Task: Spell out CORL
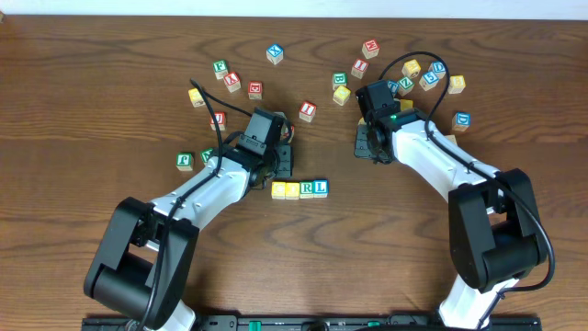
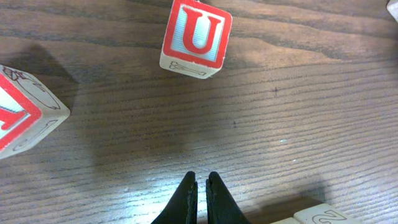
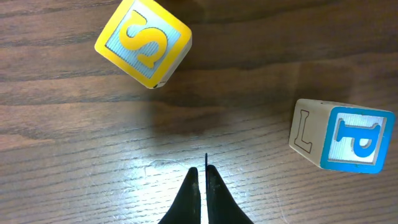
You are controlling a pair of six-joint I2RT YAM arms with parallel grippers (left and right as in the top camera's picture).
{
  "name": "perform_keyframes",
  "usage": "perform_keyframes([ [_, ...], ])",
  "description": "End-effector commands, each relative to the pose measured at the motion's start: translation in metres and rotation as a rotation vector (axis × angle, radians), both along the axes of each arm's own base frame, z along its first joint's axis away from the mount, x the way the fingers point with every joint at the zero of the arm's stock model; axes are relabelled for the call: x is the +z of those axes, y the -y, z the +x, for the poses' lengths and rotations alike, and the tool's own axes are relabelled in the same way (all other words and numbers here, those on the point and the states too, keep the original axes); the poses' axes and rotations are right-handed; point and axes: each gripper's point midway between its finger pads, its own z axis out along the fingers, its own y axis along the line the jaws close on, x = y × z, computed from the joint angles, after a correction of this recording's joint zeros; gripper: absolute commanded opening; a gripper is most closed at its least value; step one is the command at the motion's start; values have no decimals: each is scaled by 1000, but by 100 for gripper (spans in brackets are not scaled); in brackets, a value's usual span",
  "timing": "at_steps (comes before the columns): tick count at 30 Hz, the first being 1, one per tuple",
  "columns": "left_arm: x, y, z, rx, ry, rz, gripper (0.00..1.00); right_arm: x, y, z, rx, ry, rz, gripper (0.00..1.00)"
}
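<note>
- Step: looks like the tail end of the job. A row of four cubes (image 1: 299, 188) sits mid-table, touching side by side.
- Overhead, left to right: yellow cube (image 1: 278, 189), 2nd yellow cube (image 1: 293, 189), R cube (image 1: 307, 188), L cube (image 1: 321, 188). Letters on the two yellows are too small to read.
- Left claw (image 2: 202, 186): fingers pinched together, nothing btwn them, tips low over bare table (image 2: 280, 124).
- Right claw (image 3: 200, 180): also pinched shut, empty.
- Row vs claws: overhead, the row lies just beside the left claw, on the robot's side of it. It's well apart from the right claw, which is up by the loose cubes.
- Left wrist view: red U cube (image 2: 198, 36) ahead, apart. Pale cube corner (image 2: 317, 214) at bottom-right edge, prob. the row's, can't confirm.
- Right wrist view: yellow S cube (image 3: 143, 40) and blue P cube (image 3: 348, 143) ahead, neither touched.
- Next, imo: check the C-O order, then pull both arms back w/o nudging the row.
</note>
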Motion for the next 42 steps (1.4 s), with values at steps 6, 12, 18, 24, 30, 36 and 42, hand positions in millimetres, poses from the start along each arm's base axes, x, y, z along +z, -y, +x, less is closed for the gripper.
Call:
perform_keyframes([
  [6,-14,-39,-16,33,-75,204,6,-3,1,-2,7,-12,0,1],
  [12,-21,-51,-34,35,-152,257,7,-3,1,-2,7,-12,0,1],
  [18,-22,-54,-40,33,-174,268,7,-3,1,-2,7,-12,0,1],
  [24,-25,-60,-50,33,-217,293,7,-4,-5,-2,20,-16,27,1],
  [30,-23,-64,-39,56,-172,308,8,3,-62,0,193,8,219,1],
  [36,-22,-80,-32,103,-170,313,8,4,-99,-16,318,11,213,16],
  [42,-24,-110,-29,169,-203,321,7,3,-106,-21,335,6,204,45],
])
